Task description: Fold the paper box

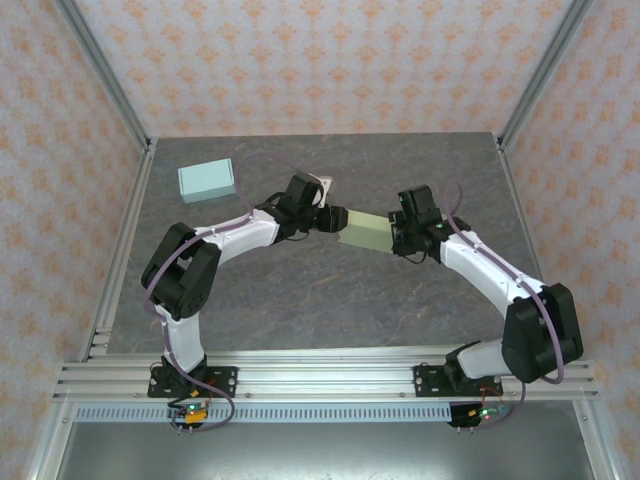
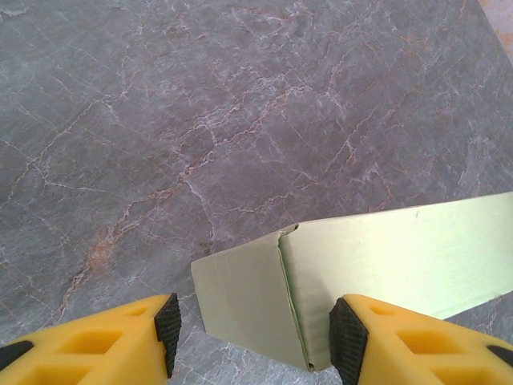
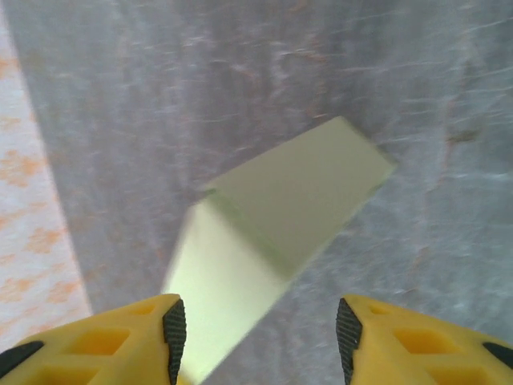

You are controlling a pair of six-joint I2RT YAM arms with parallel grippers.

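The pale green paper box [image 1: 366,236] lies on the grey table between my two grippers, formed into a long sleeve. In the left wrist view its end flap [image 2: 244,293] sits between the jaws of my left gripper [image 2: 255,337], which is open, and the box [image 2: 385,257] runs off to the right. The right pad [image 2: 346,337] is at the box's side and the left pad stands apart. My left gripper [image 1: 336,218] is at the box's left end. My right gripper [image 1: 398,236] is at the other end. It is open [image 3: 260,341], with the box [image 3: 280,216] nearer its left finger.
A light blue box [image 1: 206,181] rests at the back left of the table. A small white object [image 1: 326,184] shows just behind the left wrist. Metal frame posts stand at the table's corners, and a patterned wall [image 3: 32,200] runs past the table edge.
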